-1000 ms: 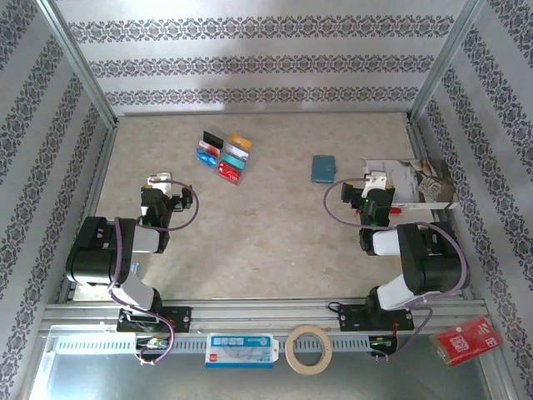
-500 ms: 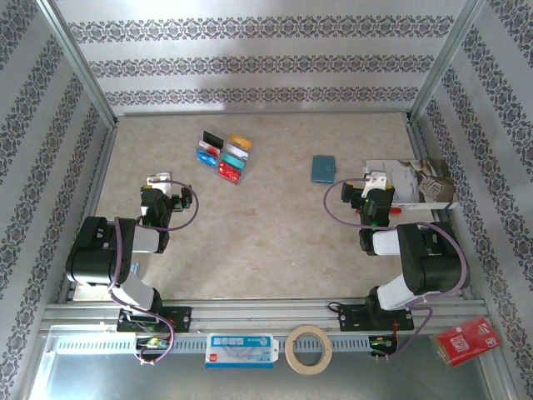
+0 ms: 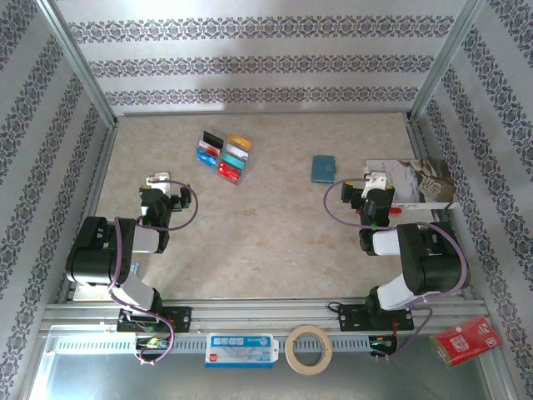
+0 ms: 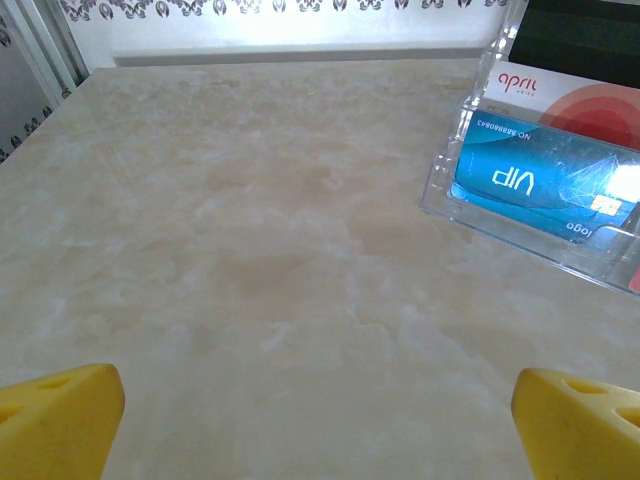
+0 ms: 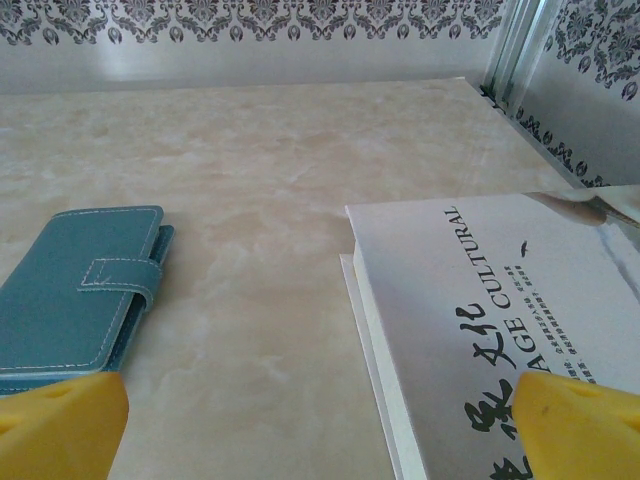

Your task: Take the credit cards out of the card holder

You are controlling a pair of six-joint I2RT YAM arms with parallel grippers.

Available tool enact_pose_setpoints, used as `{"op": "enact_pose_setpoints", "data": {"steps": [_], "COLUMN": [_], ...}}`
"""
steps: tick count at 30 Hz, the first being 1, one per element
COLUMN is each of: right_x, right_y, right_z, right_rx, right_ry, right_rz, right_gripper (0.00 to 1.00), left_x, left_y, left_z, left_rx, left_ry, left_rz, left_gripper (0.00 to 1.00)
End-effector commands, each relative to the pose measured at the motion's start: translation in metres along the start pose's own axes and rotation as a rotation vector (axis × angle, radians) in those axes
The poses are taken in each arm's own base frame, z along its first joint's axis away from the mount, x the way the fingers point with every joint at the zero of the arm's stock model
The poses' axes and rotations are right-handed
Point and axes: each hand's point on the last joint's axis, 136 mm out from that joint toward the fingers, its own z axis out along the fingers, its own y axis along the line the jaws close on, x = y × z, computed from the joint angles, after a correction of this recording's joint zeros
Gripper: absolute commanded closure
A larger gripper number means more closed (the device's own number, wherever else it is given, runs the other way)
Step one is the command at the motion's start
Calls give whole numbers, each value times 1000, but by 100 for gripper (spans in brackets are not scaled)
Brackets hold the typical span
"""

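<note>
All cards [image 3: 225, 156] sit in the clear holder [image 4: 440, 195], left of the wallet [image 3: 324, 169]; none looks out. Both jaws wide, empty.

Left wrist view: the clear stand [image 4: 500, 232] runs off the right edge, cutting the blue card [image 4: 530, 185] and red-white card [image 4: 560, 95] short. Right wrist view: the wallet [image 5: 70, 285] is clipped at the left, its near corner behind a finger [image 5: 60, 425]; the booklet [image 5: 500, 310] runs off right and bottom
</note>
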Motion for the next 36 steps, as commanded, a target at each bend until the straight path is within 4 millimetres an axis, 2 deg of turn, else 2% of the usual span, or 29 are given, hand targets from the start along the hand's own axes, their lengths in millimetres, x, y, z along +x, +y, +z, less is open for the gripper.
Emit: {"op": "enact_pose_setpoints", "data": {"steps": [1, 2, 3, 5, 8, 12, 14, 16, 19, 22, 24, 28, 33, 36], "right_x": [-5, -5, -17, -24, -40, -63, -74, -79, -85, -88, -83, -72, -61, -53], "right_y": [7, 9, 15, 23, 17, 12, 31, 36, 65, 92, 98, 100, 99, 105], "right_z": [3, 3, 6, 2, -10, -25, -30, -31, -35, -36, -32, -12, 24, 50], "right_rx": [-38, -55, -84, -127, -97, -50, -130, -107, -215, -317, -326, -278, -199, -181], "right_ry": [-13, -10, -31, -26, -39, -27, 13, 93, 251, 339, 405, 497, 582, 610], "right_rz": [3, 1, -6, -26, -22, 35, 52, 85, 127, 207, 250, 269, 247, 249], "right_gripper": [2, 2, 2, 2, 2, 2, 2, 2, 2, 2, 2, 2, 2, 11], "left_x": [-3, -3, -5, -9, -20, -46, -61, -76, -97, -113, -114, -99, -86, -82], "left_y": [-8, -12, -13, -6, 4, 17, 30, 31, 16, -3, -13, -24, -43, -56], "left_z": [2, 2, 1, -4, -16, -31, -40, -48, -59, -69, -74, -78, -79, -79], "left_rx": [36, 54, 55, 21, -29, -89, -160, -160, -65, 58, 122, 185, 283, 351], "left_ry": [-6, -5, -13, -35, -60, -71, -64, -56, -33, -32, -38, 34, 96, 144], "left_rz": [14, 23, 23, 5, -15, -42, -119, -176, -260, -354, -397, -469, -493, -491], "left_gripper": [0, 0, 0, 0, 0, 0, 0, 0, 0, 0, 0, 0, 0, 0]}}
